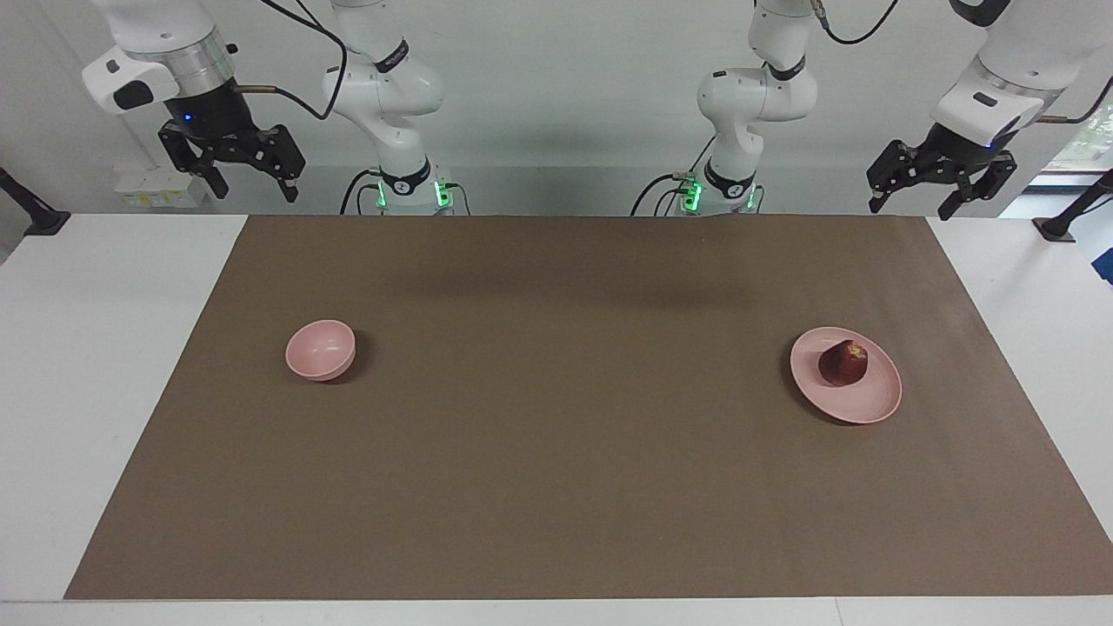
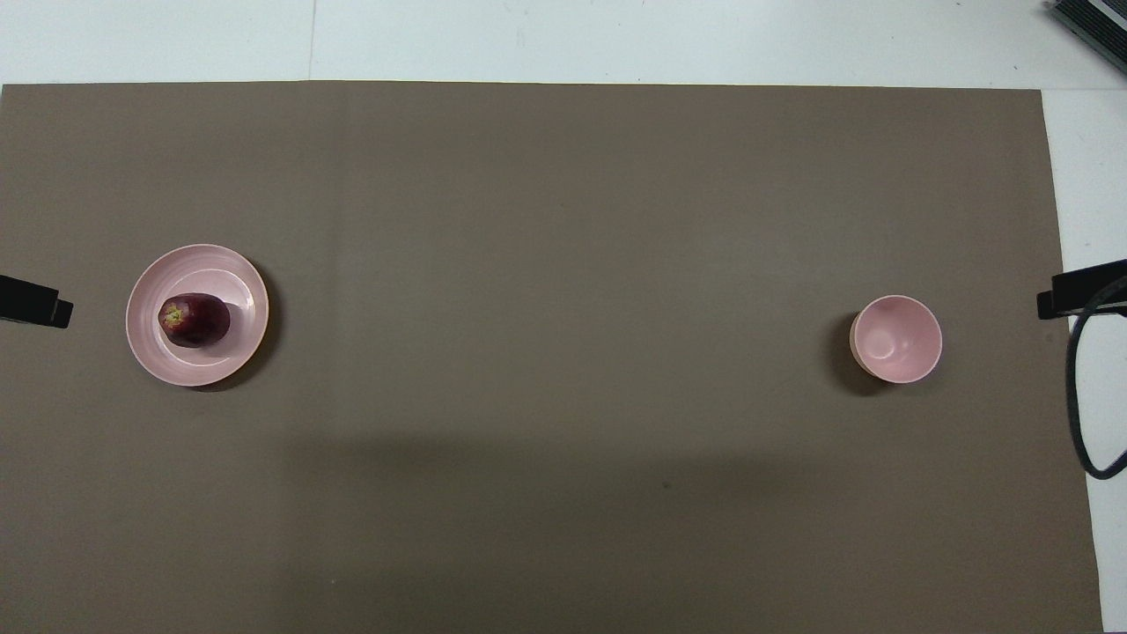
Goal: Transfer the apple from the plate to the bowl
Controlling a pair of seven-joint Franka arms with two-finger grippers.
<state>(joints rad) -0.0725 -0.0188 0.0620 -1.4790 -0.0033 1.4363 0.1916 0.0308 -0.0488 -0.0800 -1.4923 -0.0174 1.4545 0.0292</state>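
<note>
Nothing is done yet: the apple (image 1: 843, 362) lies on the plate (image 1: 876, 402) toward the left arm's end, well apart from the empty bowl (image 1: 320, 349). Left gripper (image 1: 939, 186) and right gripper (image 1: 233, 167) hang raised at the table's left and right ends, fingers spread, holding nothing.

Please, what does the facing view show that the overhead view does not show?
Only the facing view shows both grippers whole: the left end effector and the right end effector, both open, wait raised at the left and right ends of the table. Only the overhead view looks straight into the empty bowl. Both show the apple lying on the plate and the brown mat.
</note>
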